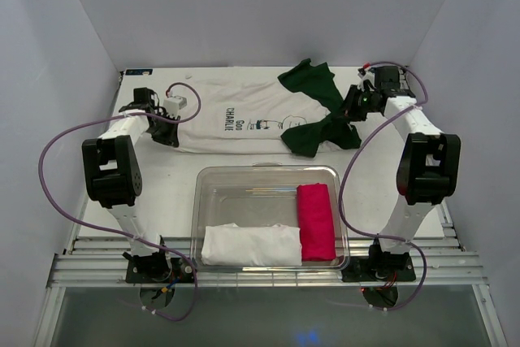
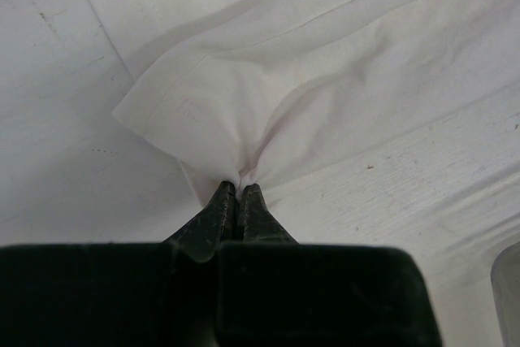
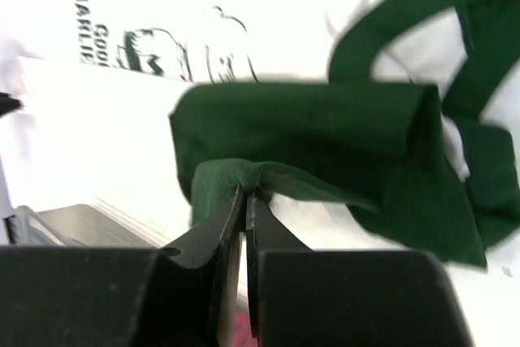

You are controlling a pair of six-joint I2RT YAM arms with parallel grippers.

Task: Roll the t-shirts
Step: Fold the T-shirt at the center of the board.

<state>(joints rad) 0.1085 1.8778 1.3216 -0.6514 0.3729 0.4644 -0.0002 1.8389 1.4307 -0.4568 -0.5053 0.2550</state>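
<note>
A white t-shirt (image 1: 236, 115) with small dark lettering lies spread flat at the back of the table. My left gripper (image 1: 167, 137) is shut on its near left corner; in the left wrist view the white cloth (image 2: 268, 95) bunches into the pinched tips of the gripper (image 2: 240, 188). The t-shirt's dark green sleeves and collar lie crumpled at its right end. My right gripper (image 1: 348, 116) is shut on a fold of that green cloth (image 3: 325, 136), which gathers at the gripper's tips (image 3: 245, 194).
A clear plastic bin (image 1: 210, 193) stands at the table's near middle, holding a rolled white cloth (image 1: 250, 244) and a bright pink rolled cloth (image 1: 315, 220). White walls close in the back and both sides. A metal rail (image 1: 97, 266) runs along the near edge.
</note>
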